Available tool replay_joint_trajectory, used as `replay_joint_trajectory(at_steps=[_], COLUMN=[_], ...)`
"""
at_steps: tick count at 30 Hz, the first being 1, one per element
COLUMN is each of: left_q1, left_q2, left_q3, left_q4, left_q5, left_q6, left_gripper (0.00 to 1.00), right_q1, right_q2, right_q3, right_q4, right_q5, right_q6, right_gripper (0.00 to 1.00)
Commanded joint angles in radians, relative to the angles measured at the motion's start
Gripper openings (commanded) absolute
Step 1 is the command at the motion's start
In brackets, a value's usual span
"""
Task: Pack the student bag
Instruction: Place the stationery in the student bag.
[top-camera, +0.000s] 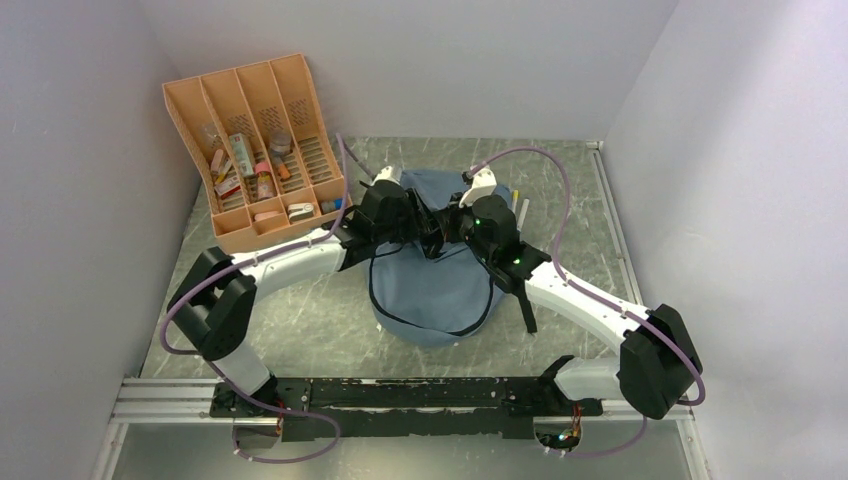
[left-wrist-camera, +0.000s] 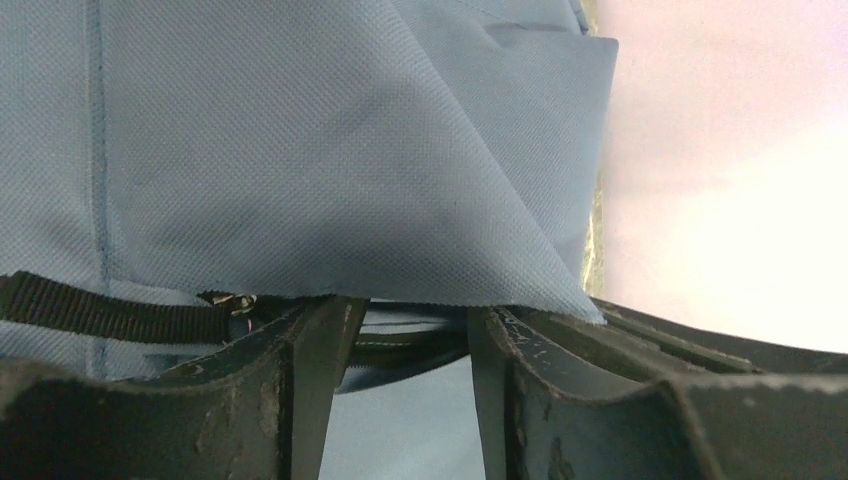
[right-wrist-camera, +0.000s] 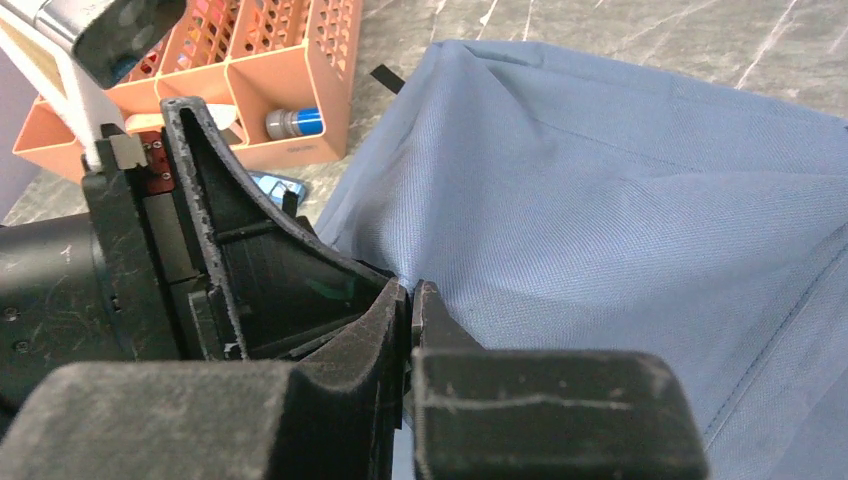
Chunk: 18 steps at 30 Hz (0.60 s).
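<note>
Bag (top-camera: 440, 295): located at the centre of the overhead frame, long axis running upper to lower, both arms found at its upper middle
Right gripper (right-wrist-camera: 410, 295): closed tight, with a fold of the bag's edge apparently pinched and tented
Left gripper (left-wrist-camera: 410, 318): fingers parted, nothing clamped. The tented flap's edge is laid across the tips, and the opening is judged just beyond them

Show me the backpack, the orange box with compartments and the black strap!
student bag (top-camera: 440, 295): top view, its lower front fabric.
orange organizer (top-camera: 236, 238): top view, its front wall's near corner.
black strap (left-wrist-camera: 100, 311): left wrist view, middle of the webbing.
</note>
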Motion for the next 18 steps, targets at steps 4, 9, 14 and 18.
replay_joint_trajectory(at_steps=[4,9,14,18], left_q1=[-0.008,-0.025,-0.036,-0.042], left_q2=[-0.043,-0.058,-0.053,-0.045], left_q3=[-0.041,-0.082,-0.081,-0.074], left_q4=[-0.053,-0.051,-0.053,-0.089], left_q5=[0.036,0.048,0.044,0.036], left_q6=[0.054,0.046,0.04,0.038], left_gripper=[0.49,0.44,0.42,0.42], right_q1=[0.016,0.015,0.015,0.016], right_q2=[-0.017,-0.016,-0.009,-0.005], right_q3=[0.0,0.001,0.006,0.008], right_q4=[0.041,0.039,0.038,0.036], right_q5=[-0.045,-0.044,-0.05,-0.052], right_q6=[0.024,0.025,0.026,0.025], right_gripper=[0.0,0.0,0.0,0.0])
